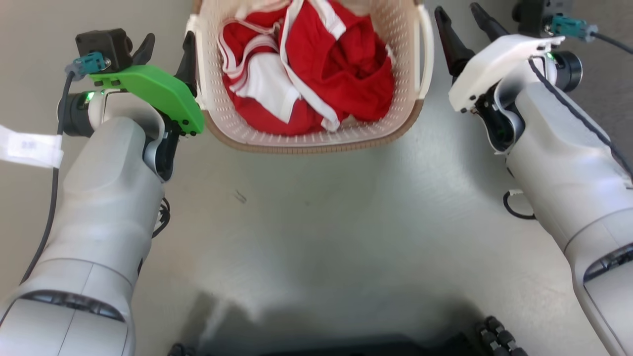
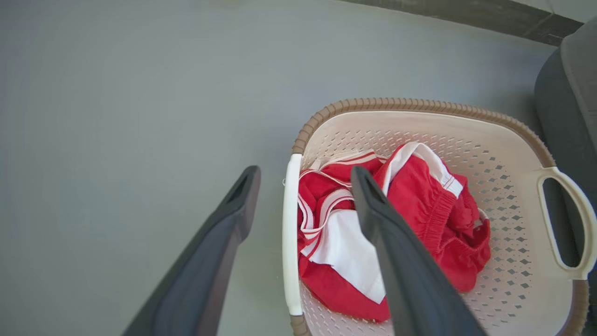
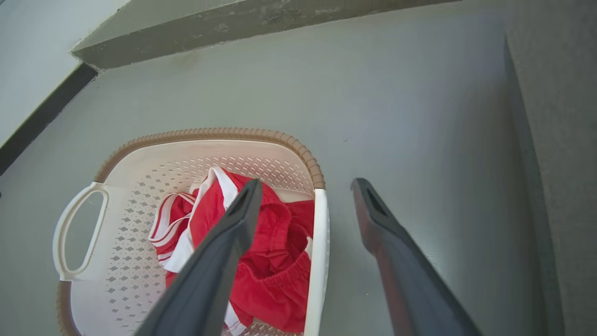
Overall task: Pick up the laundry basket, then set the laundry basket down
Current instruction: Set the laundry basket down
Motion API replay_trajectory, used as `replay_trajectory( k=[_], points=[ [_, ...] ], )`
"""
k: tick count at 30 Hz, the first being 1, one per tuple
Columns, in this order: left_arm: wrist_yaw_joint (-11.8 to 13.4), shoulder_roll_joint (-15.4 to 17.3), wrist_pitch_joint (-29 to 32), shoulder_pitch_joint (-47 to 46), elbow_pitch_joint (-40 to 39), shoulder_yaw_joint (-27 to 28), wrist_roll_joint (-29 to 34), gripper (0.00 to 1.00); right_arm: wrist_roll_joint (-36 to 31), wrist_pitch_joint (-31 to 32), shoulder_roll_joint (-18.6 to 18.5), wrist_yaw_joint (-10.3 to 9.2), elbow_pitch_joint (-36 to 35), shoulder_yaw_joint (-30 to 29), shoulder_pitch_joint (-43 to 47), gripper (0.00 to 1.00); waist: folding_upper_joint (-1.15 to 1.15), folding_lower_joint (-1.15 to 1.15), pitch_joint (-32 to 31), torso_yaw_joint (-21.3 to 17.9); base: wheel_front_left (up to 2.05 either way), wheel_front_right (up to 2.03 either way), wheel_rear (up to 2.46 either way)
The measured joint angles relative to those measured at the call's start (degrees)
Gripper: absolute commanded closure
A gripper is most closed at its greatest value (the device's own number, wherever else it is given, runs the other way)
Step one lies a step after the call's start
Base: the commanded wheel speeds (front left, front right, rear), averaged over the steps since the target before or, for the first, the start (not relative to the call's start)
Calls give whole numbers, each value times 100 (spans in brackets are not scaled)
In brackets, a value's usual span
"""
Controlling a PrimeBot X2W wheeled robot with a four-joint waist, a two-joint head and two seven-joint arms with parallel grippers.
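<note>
The laundry basket (image 1: 306, 143) sits on the grey floor at the top middle of the head view, cream and perforated with a brown rim, holding red and white clothes (image 1: 316, 64). My left gripper (image 1: 168, 44) is open beside its left white handle (image 1: 197, 59). In the left wrist view the basket (image 2: 419, 103) has that handle (image 2: 290, 233) running between the spread fingers of the left gripper (image 2: 304, 175), without visible contact. My right gripper (image 1: 457, 15) is open beside the right handle (image 1: 426, 49). In the right wrist view the basket (image 3: 210, 133) has its handle (image 3: 319, 252) between the right gripper's (image 3: 306, 186) fingers.
A grey upholstered piece (image 2: 573, 93) stands close beside the basket, also seen as a grey upholstered piece (image 3: 559, 140) at the right edge. A dark baseboard (image 3: 42, 116) and a wall step lie beyond. My dark base (image 1: 346, 346) fills the bottom edge of the head view.
</note>
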Motion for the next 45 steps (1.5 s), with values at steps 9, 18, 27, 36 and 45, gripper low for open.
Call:
replay_trajectory(
  k=[9, 18, 27, 36, 45],
  points=[
    [216, 267, 0, 450, -575, 182, 310, 0, -158, 0, -59, -65, -457, -254, 603, 0, 0, 0, -693, -32, 0, 0, 0],
    [514, 372, -1, 1130, -1456, 398, 704, 0, -294, 0, -119, -260, -1077, -693, 1284, 0, 0, 0, -1495, -104, 0, 0, 0],
    [811, 426, -1, 1902, -2234, 602, 1062, 0, -537, 0, -163, -415, -1611, -981, 1926, 0, 0, 0, -2194, -165, 0, 0, 0],
    [1018, 486, -1, 2705, -3071, 923, 1310, 0, -906, 0, -189, -660, -2267, -1271, 2483, 0, 0, 0, -2836, -220, 0, 0, 0],
    [1117, 501, -1, 3345, -3764, 945, 1633, 0, -1172, 0, -237, -838, -2737, -1452, 3120, 0, 0, 0, -3342, -252, 0, 0, 0]
  ],
)
